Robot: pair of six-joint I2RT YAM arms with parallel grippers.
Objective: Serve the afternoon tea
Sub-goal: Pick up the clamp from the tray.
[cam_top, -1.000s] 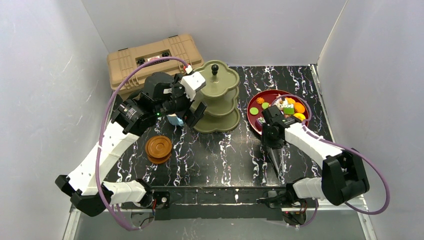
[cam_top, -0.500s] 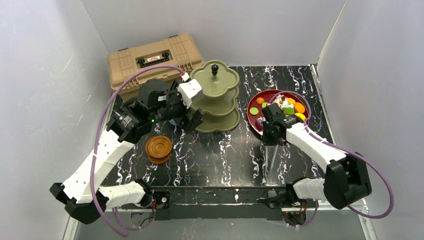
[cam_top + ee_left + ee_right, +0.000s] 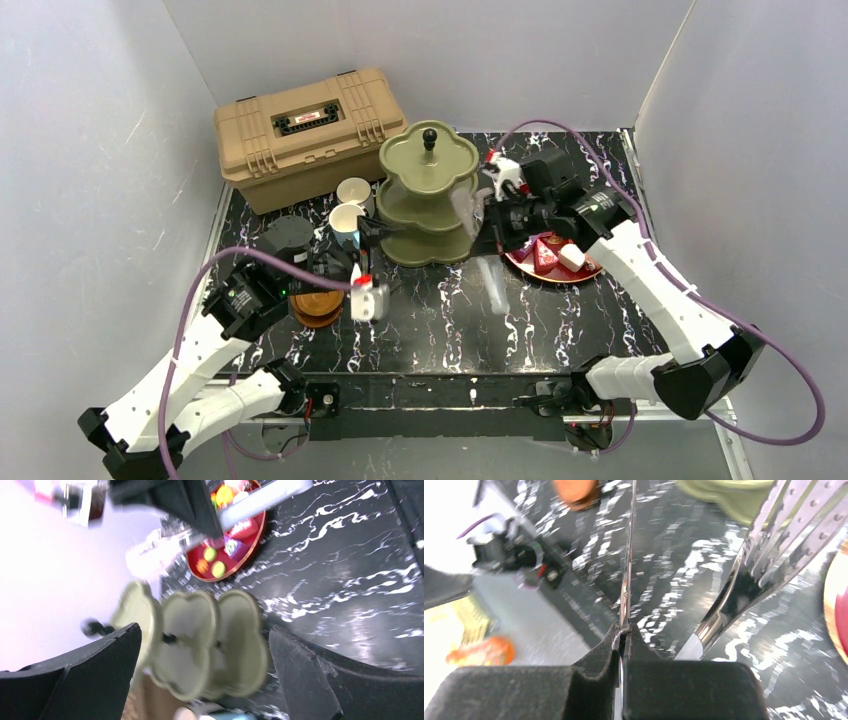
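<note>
My left jaws gape wide, empty, facing the stand (image 3: 192, 630); my right jaws, at its three o'clock, pinch the tongs (image 3: 769, 550) tight.

A tan plastic toolbox (image 3: 310, 135), lid closed and black handle on top, sits at the far left corner of a black, white-veined worktop (image 3: 440, 310). Perforated metal tongs (image 3: 784, 525) appear blurred above it.

i log the stand (image 3: 428, 200) mid-table, toolbox (image 3: 305, 130) behind-left, mugs (image 3: 352, 190) just left, cake plate (image 3: 530, 268) right, saucers (image 3: 318, 310) front-left
</note>
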